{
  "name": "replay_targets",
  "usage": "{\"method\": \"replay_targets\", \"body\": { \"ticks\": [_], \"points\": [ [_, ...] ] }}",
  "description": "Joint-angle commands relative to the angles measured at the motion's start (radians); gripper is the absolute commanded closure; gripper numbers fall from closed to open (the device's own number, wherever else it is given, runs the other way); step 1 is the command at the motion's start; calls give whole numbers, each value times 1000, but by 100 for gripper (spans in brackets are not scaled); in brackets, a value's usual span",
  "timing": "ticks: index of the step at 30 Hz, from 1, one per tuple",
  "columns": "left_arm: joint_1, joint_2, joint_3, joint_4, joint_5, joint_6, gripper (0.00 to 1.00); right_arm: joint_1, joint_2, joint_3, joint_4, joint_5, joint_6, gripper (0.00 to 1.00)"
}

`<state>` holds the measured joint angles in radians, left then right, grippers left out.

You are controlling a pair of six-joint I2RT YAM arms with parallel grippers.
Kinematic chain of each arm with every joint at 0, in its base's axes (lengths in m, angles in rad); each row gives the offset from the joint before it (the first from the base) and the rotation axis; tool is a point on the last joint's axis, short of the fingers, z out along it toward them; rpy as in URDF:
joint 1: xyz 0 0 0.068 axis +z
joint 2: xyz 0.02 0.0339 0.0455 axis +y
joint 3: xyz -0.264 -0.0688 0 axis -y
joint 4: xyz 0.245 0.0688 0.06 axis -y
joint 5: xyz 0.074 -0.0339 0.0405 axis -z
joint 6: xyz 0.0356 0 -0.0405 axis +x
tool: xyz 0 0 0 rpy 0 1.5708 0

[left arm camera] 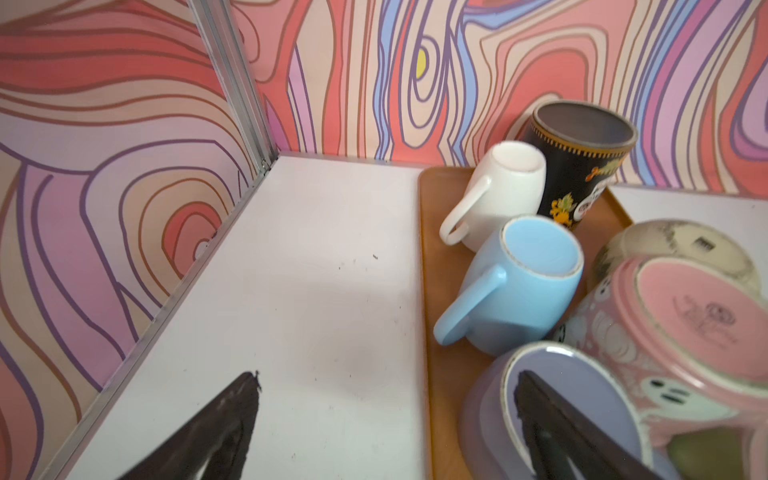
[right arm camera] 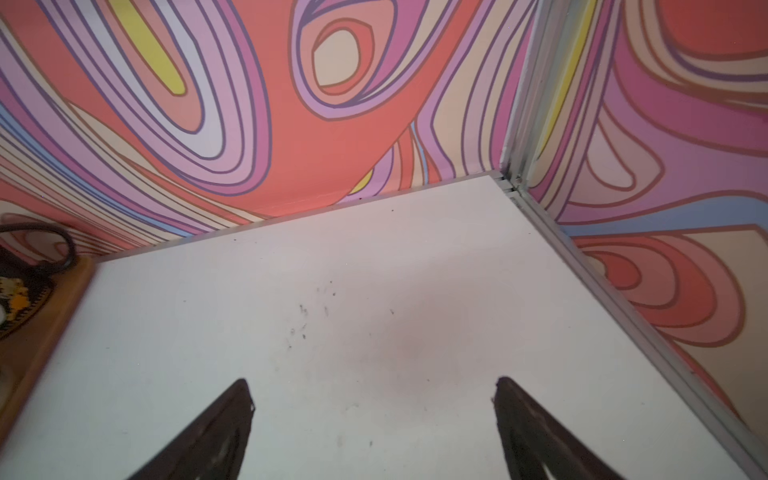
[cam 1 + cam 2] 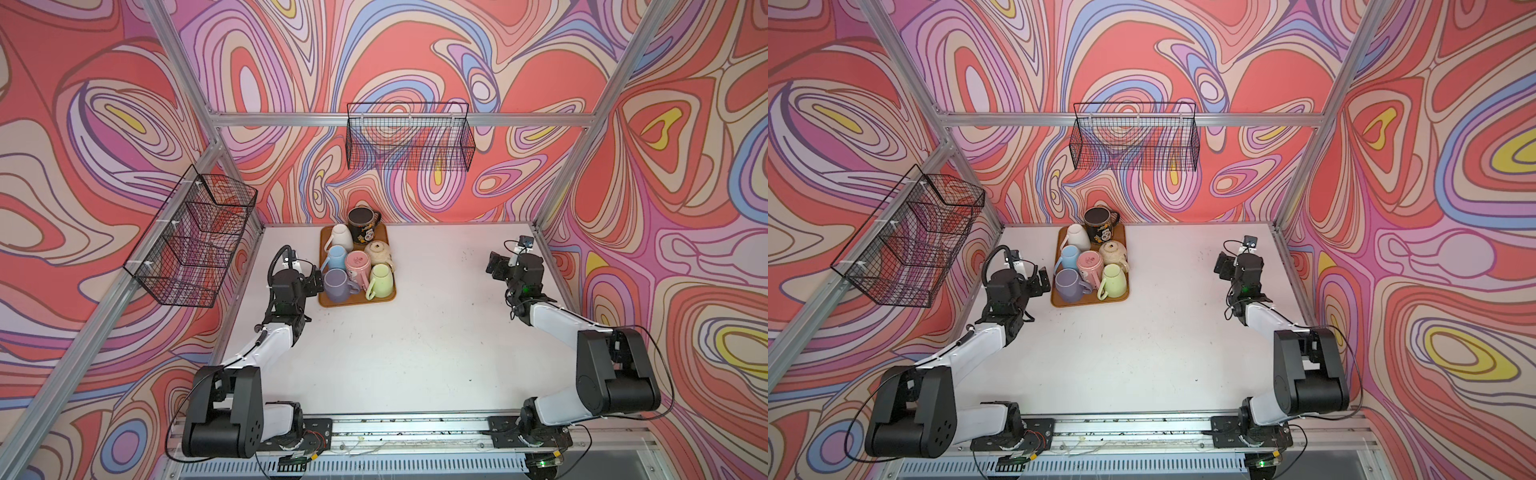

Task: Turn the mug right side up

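Nothing turned over yet. Six mugs (image 3: 357,262) are sitting bottom-up on the tray (image 3: 353,300) at the surface's (image 3: 415,353) back edge; only the black mug (image 3: 362,224) is standing upright. Left pincer (image 3: 317,281), spread and empty, is hovering beside the purple mug (image 3: 338,284). Right pincer (image 3: 494,264), spread, is moving near the right edge.

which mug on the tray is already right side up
The black mug at the far end of the tray, nearest the back wall. Its open mouth faces up, while the six other mugs show their bases.
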<state>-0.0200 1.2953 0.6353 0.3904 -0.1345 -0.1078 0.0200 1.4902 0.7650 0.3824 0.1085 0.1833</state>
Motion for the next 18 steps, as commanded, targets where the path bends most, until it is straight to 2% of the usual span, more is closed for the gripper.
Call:
{"method": "replay_targets", "body": {
  "ticks": [1, 6, 8, 14, 18],
  "points": [
    [10, -4, 88, -247, -2, -69, 7, 1, 7, 43, -229, -191, 137, 6],
    [48, 68, 205, -439, 20, -149, 13, 15, 42, 93, -240, -402, 280, 13],
    [80, 129, 263, -516, 88, -169, 18, 52, 73, 113, -231, -449, 322, 17],
    [149, 370, 469, -771, 315, -167, 45, 203, 224, 202, -209, -490, 400, 27],
    [153, 447, 496, -788, 366, -180, 50, 282, 347, 245, -140, -524, 466, 35]
  ]
}}
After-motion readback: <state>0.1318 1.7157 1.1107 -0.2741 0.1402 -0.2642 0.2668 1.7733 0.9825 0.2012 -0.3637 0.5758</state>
